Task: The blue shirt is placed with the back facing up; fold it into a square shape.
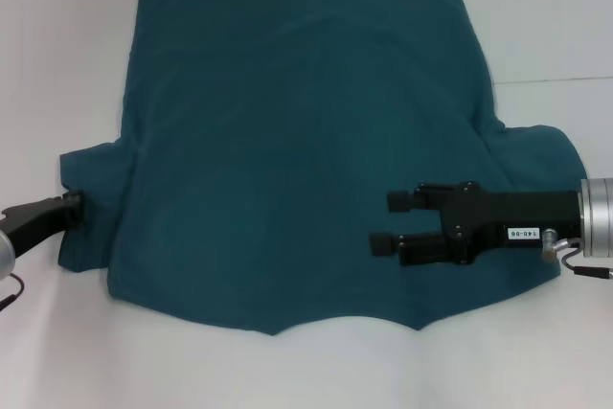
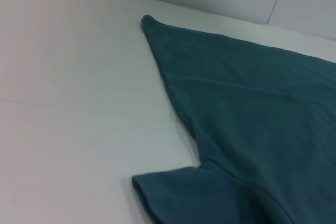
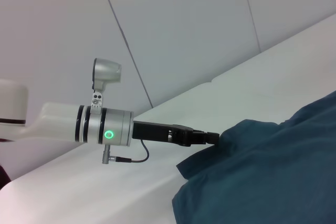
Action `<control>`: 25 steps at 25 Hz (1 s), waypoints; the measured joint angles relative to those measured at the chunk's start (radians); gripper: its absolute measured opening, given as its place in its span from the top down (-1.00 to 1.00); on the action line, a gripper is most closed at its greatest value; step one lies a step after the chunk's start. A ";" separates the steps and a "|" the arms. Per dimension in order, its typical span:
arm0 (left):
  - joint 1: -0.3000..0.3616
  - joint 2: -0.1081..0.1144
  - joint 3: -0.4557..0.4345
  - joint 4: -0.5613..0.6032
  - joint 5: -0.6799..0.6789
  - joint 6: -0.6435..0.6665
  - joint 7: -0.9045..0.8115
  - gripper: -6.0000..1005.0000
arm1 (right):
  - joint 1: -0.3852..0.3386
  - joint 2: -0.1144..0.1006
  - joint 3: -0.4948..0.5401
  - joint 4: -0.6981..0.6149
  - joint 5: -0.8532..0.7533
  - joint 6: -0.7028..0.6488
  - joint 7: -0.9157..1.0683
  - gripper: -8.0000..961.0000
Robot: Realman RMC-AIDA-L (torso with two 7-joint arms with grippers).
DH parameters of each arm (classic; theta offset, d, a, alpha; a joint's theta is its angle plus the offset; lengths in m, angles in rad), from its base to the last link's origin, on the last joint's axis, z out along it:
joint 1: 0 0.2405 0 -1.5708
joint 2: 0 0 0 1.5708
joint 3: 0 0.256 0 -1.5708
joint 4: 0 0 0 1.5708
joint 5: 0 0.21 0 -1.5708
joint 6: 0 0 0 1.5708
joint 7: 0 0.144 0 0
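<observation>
White bench (image 1: 57, 64) under white panelled wall (image 3: 184, 30), seam across top. Blue shirt (image 1: 306, 141) spread flat, plain side up, filling bench middle, hem toward far edge. Left gripper (image 1: 73, 206) at left sleeve (image 1: 86, 203) beside left edge, pinched shut on cloth. Right gripper (image 1: 381, 222) above shirt near right sleeve, fingers (image 1: 402, 200) apart, clasping nothing.

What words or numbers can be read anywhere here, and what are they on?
One small white label on the right gripper, which hovers open over the blue shirt: a short code, upside down in the head view, too small to read surely.
The shirt's upturned side shows no print.
The left gripper, at the shirt's left sleeve, bears no text; only a green light glows on its wrist.
</observation>
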State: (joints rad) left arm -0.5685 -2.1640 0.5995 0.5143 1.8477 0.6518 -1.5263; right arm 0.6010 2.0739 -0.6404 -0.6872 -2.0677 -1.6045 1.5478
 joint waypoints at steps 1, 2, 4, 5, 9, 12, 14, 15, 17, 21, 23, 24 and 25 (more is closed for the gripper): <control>0.001 0.000 -0.001 0.004 0.000 0.000 0.000 0.98 | 0.000 0.000 0.000 0.000 0.000 0.000 0.000 -0.87; 0.003 0.000 -0.002 0.006 0.000 0.000 0.000 0.98 | 0.000 0.000 0.001 0.000 0.000 0.000 0.000 -0.87; 0.005 0.001 -0.003 0.009 0.001 0.000 0.000 0.98 | 0.000 0.000 0.001 0.000 0.000 0.000 0.000 -0.87; 0.005 0.001 -0.003 0.010 0.001 0.000 0.000 0.98 | 0.000 0.000 0.001 0.000 0.000 0.000 0.000 -0.87; 0.006 0.004 -0.004 0.013 -0.001 0.001 0.000 0.98 | 0.002 0.000 0.001 0.000 0.000 0.000 0.000 -0.87; 0.008 0.004 -0.004 0.023 -0.001 0.007 -0.004 0.97 | 0.003 0.000 0.001 0.000 0.000 0.000 0.000 -0.87; 0.010 0.003 -0.001 0.029 0.000 0.009 -0.012 0.97 | 0.003 0.000 0.001 0.000 0.000 0.000 0.000 -0.87; 0.010 0.003 -0.001 0.031 0.002 0.009 -0.014 0.97 | 0.003 0.000 0.001 0.000 0.000 0.000 0.000 -0.87; 0.011 0.004 0.000 0.033 0.003 0.010 -0.015 0.97 | 0.003 0.000 0.001 0.000 0.000 0.000 0.000 -0.87; 0.013 0.003 0.002 0.035 0.003 0.014 -0.020 0.96 | 0.003 0.000 0.001 0.000 0.000 0.000 0.000 -0.87; 0.013 0.003 0.003 0.037 0.003 0.018 -0.024 0.96 | 0.003 0.000 0.001 0.000 0.000 0.000 0.000 -0.87; 0.013 0.003 0.003 0.040 0.003 0.022 -0.025 0.96 | 0.003 0.000 0.001 0.000 0.000 0.000 0.000 -0.87; 0.013 0.003 0.003 0.043 0.003 0.025 -0.026 0.96 | 0.003 0.000 0.001 0.000 0.000 0.000 0.000 -0.87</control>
State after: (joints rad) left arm -0.5553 -2.1612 0.6025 0.5576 1.8507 0.6770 -1.5522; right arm 0.6044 2.0739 -0.6396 -0.6873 -2.0678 -1.6045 1.5478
